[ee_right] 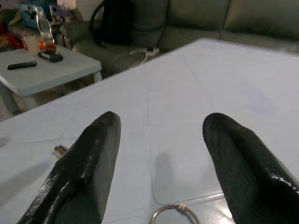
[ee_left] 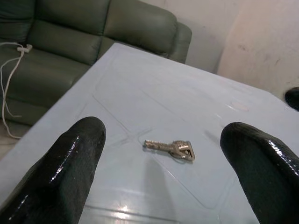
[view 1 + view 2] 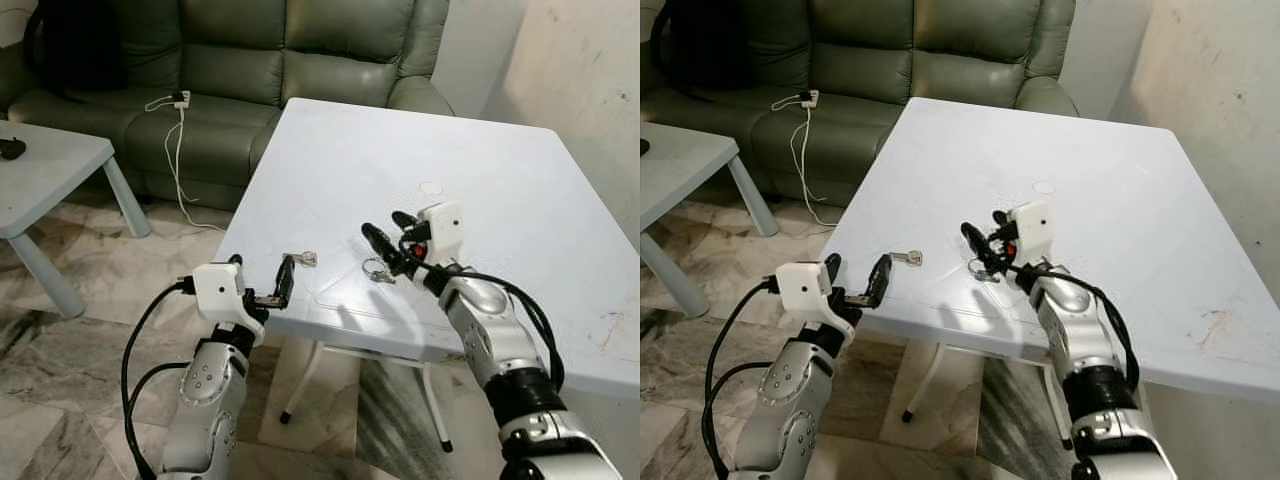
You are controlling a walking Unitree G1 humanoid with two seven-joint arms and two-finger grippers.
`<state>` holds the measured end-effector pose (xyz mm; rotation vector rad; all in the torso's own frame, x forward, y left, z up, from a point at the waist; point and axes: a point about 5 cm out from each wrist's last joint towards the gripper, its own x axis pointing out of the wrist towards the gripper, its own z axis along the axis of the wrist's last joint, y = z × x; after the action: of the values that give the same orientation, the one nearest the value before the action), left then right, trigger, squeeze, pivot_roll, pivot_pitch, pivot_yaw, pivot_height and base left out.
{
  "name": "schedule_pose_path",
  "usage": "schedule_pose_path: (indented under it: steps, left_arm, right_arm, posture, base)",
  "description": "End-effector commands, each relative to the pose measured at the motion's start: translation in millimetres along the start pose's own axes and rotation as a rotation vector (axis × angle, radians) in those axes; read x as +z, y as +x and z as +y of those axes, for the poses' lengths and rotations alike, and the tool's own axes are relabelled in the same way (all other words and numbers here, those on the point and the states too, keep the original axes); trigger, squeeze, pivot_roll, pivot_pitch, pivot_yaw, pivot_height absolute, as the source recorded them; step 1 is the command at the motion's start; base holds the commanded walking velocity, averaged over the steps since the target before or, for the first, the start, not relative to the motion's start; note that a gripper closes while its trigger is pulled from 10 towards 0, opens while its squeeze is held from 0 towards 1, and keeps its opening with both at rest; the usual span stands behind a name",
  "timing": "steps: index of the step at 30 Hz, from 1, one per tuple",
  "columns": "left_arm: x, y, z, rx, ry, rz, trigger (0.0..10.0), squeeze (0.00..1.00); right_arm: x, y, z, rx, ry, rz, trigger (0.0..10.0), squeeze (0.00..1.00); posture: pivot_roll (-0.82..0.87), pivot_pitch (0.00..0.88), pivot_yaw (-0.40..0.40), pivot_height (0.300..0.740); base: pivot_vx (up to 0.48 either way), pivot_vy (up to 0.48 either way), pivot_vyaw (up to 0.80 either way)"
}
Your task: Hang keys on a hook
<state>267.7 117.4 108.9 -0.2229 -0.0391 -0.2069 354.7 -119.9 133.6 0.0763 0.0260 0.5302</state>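
Observation:
A silver key (image 3: 305,259) lies flat on the white table (image 3: 520,190) near its front-left corner. In the left wrist view the same key (image 2: 170,148) rests between and just beyond my fingers. My left gripper (image 3: 262,272) hovers open at the table's edge, just short of the key. A small metal key ring (image 3: 375,270) lies on the table further right. My right gripper (image 3: 388,232) stands open just above and behind that ring, which shows as the key ring (image 1: 175,213) close under its fingers.
A green leather sofa (image 3: 250,60) stands behind the table, with a white charger and cable (image 3: 178,110) on its seat. A low side table (image 3: 50,165) is at the left. A wall (image 3: 590,70) rises at the right. The floor is marble.

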Motion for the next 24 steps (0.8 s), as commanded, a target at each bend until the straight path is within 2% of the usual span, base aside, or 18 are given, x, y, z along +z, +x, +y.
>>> schedule_pose_path:
  steps: [1, 9, 12, 16, 24]
  left_arm:
    - [2, -1.0, -5.9, -0.01, 0.001, -0.002, 10.0, 0.0]
    - [2, -8.2, -7.9, -0.004, 0.001, 0.003, 10.0, 0.0]
    - [1, -11.2, -8.6, -0.007, 0.002, 0.007, 10.0, 0.0]
    - [2, -15.2, -11.1, -0.018, 0.005, 0.012, 10.0, 0.0]
    - [5, -21.7, -19.3, -0.053, 0.009, 0.026, 10.0, 0.0]
  right_arm:
    - [2, 4.2, -2.9, -0.022, 0.023, 0.021, 10.0, 0.0]
    - [-1, 10.5, 1.2, -0.029, 0.016, 0.055, 10.0, 0.0]
    - [0, 11.1, 2.7, -0.028, -0.005, 0.031, 10.0, 0.0]
    - [0, 11.1, 1.2, -0.051, -0.035, 0.011, 10.0, 0.0]
    - [1, 10.1, -3.1, -0.073, -0.026, 0.014, 10.0, 0.0]
  posture:
    - [0.1, 0.004, -0.127, 0.74]
    - [0.11, 0.029, -0.136, 0.74]
    - [0.11, 0.04, -0.136, 0.74]
    - [0.12, 0.065, -0.133, 0.74]
    - [0.11, 0.125, -0.125, 0.74]
  base:
    - [0.0, 0.0, 0.0]
    - [0.0, 0.0, 0.0]
    - [0.0, 0.0, 0.0]
    - [0.0, 0.0, 0.0]
    - [0.0, 0.0, 0.0]
